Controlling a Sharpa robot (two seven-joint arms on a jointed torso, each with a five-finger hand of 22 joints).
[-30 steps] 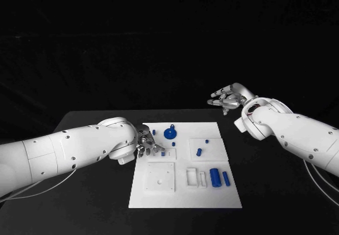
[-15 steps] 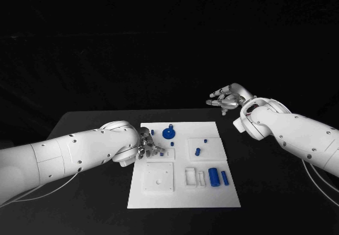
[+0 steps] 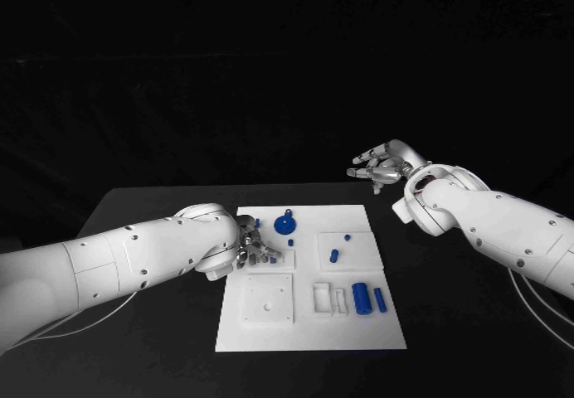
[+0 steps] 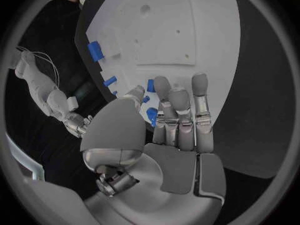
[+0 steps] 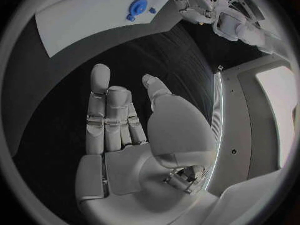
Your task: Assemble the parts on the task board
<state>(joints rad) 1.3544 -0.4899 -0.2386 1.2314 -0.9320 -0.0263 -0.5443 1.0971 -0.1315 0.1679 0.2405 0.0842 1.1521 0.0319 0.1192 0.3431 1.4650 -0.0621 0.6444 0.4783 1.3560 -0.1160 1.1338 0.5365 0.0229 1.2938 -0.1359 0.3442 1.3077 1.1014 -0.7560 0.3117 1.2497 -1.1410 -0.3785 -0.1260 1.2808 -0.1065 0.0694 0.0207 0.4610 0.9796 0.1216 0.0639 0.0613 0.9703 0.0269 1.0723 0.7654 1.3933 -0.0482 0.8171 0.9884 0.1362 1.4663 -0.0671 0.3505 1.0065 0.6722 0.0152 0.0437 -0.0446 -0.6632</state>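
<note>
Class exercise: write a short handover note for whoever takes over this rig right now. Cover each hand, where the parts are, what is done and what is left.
Left hand: down at the task board's left edge; whether it holds a part, cannot tell.
Right hand: raised beyond the board, open, holding nothing.
Parts: blue round piece at the far end, two blue cylinders lying near the right edge, small blue pieces between.
Done: cannot tell.
Left: the cylinders, at least.

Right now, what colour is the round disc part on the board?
Blue; the disc shows best in the head view.
</note>
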